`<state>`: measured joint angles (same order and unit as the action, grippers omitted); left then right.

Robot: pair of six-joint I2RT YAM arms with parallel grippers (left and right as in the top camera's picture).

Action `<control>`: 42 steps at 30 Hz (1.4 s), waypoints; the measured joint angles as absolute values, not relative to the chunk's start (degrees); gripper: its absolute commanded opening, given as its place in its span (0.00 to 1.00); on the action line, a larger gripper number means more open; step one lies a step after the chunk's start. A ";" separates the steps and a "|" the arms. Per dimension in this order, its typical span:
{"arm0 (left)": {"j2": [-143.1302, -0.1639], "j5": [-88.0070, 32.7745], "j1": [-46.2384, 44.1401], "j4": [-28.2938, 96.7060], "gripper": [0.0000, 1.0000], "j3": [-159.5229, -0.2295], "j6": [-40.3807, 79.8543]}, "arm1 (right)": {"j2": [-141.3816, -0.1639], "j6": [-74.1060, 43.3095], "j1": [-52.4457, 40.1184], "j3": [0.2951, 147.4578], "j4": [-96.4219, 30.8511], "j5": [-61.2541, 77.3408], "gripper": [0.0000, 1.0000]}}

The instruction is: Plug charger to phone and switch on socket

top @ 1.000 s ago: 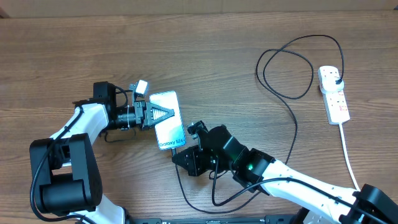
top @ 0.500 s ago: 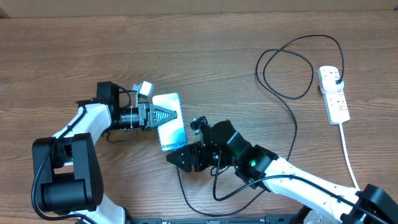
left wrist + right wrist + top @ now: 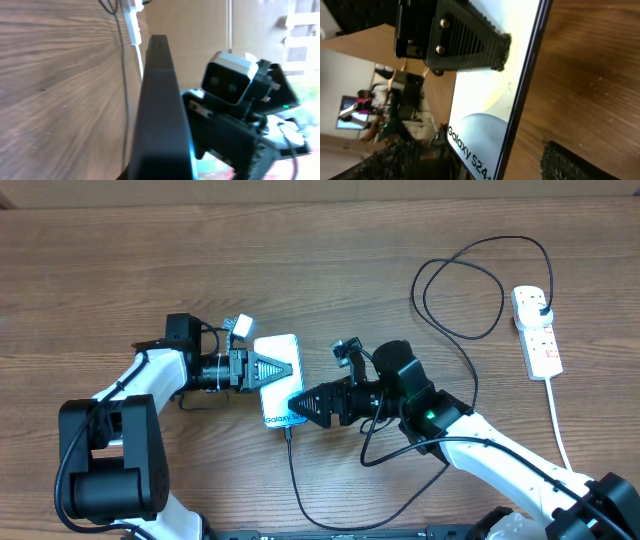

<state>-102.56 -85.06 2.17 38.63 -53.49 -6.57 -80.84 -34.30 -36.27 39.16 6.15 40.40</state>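
Left gripper [image 3: 272,368] clamps phone [image 3: 285,406]; right gripper [image 3: 306,407] spread

Overhead straight down over the table [image 3: 300,240]; wrist views close, low (phone [image 3: 273,405] common to all).

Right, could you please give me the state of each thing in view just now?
phone, screen up, gripped by the left end effector
left end effector, shut on the phone
right end effector, open beside the phone's lower end
charger, plug in the socket, cable reaching the phone's lower end; seating unclear
socket, charger plugged in; switch position too small to tell
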 measured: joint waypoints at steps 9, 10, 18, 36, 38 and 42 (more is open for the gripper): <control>-102.56 -87.05 -1.85 38.57 0.04 -53.49 -1.74 | -80.84 -33.45 -36.10 39.16 6.31 45.93 0.64; -102.56 -87.33 -2.24 38.46 0.04 -53.49 -1.50 | -80.84 -33.50 -36.07 39.16 6.42 46.15 0.62; -102.54 -89.58 -3.03 37.85 0.04 -54.04 -0.30 | -81.06 -37.28 -33.23 39.16 9.06 50.50 0.56; -92.92 -88.64 -5.61 37.12 0.04 -62.70 6.50 | -81.12 -46.22 -29.39 39.22 16.08 61.63 0.40; -92.47 -88.25 -5.67 36.82 0.04 -63.48 6.98 | -81.06 -46.59 -29.39 39.42 17.74 62.37 0.38; -92.44 -88.29 -6.04 36.91 0.04 -63.70 7.90 | -81.06 -48.34 -29.39 39.44 23.27 64.10 0.34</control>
<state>-92.44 -88.29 -6.04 36.91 -63.70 7.90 -81.06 -48.34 -29.39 39.44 23.27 64.10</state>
